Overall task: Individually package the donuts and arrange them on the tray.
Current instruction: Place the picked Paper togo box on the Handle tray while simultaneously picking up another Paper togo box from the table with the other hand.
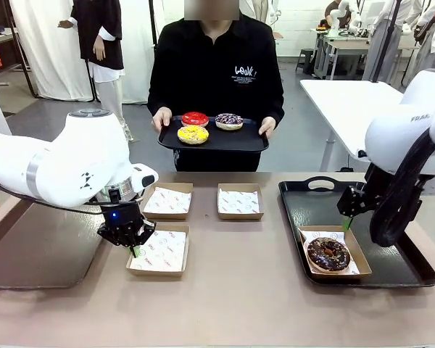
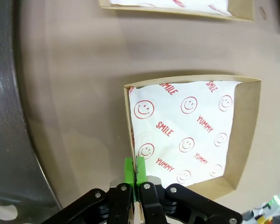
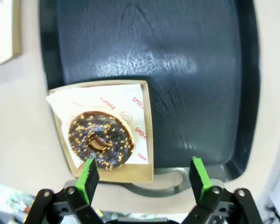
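A person at the far side holds a black serving tray (image 1: 212, 143) carrying a red donut (image 1: 195, 118), a yellow-topped donut (image 1: 193, 134) and a purple-white sprinkled donut (image 1: 229, 121). A chocolate sprinkled donut (image 1: 328, 254) (image 3: 100, 140) lies in a paper-lined box (image 1: 357, 255) on the black tray (image 1: 391, 261) (image 3: 177, 70) at the right. Just above that box's edge my right gripper (image 1: 346, 221) (image 3: 143, 179) hangs open. My left gripper (image 1: 135, 250) (image 2: 134, 169) is shut on the side wall of an empty paper-lined box (image 1: 163, 250) (image 2: 191, 135) at the front left.
Two more empty paper-lined boxes (image 1: 167, 201) (image 1: 240, 201) sit mid-table, one of them at the top of the left wrist view (image 2: 177, 7). A dark tray (image 1: 43, 254) (image 2: 4, 116) lies at the table's left. The black tray has free room behind and right of the boxed donut.
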`<state>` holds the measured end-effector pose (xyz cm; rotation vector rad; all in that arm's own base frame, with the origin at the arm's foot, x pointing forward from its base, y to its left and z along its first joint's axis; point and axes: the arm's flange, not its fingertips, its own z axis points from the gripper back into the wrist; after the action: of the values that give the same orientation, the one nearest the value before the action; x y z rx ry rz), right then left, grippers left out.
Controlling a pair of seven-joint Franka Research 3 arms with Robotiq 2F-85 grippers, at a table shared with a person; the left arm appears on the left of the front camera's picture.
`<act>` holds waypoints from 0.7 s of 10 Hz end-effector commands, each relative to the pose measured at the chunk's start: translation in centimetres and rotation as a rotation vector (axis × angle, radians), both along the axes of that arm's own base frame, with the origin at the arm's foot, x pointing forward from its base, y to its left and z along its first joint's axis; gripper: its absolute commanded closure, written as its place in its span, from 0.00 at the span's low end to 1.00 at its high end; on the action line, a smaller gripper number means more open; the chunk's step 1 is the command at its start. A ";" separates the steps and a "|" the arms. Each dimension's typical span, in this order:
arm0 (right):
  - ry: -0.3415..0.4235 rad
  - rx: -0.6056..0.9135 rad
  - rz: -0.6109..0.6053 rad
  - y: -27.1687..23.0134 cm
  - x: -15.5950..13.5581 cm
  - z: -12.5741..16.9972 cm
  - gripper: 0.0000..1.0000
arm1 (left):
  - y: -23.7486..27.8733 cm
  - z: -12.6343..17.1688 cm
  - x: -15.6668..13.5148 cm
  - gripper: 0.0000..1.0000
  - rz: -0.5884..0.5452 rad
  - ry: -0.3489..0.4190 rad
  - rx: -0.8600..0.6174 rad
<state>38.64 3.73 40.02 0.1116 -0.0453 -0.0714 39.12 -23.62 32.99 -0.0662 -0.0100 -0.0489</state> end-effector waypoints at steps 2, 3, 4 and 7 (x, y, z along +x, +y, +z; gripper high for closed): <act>-0.056 0.466 0.151 -8.2 -5.7 2.3 0.00 | -0.1 6.4 0.3 1.00 -0.096 0.055 -0.041; -0.127 0.567 0.130 -11.4 -6.8 3.0 0.00 | -0.4 8.5 0.8 1.00 -0.111 0.054 -0.051; -0.179 0.656 0.087 -14.4 -7.4 3.3 0.00 | -0.9 10.4 1.2 1.00 -0.134 0.046 -0.061; -0.218 0.874 -0.049 -21.4 -5.4 3.3 0.00 | -2.8 14.8 3.6 1.00 -0.179 0.062 -0.070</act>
<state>30.49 -16.85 43.90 0.9265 -0.2460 -0.1031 41.52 -25.87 47.58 -0.1259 0.0237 -0.1901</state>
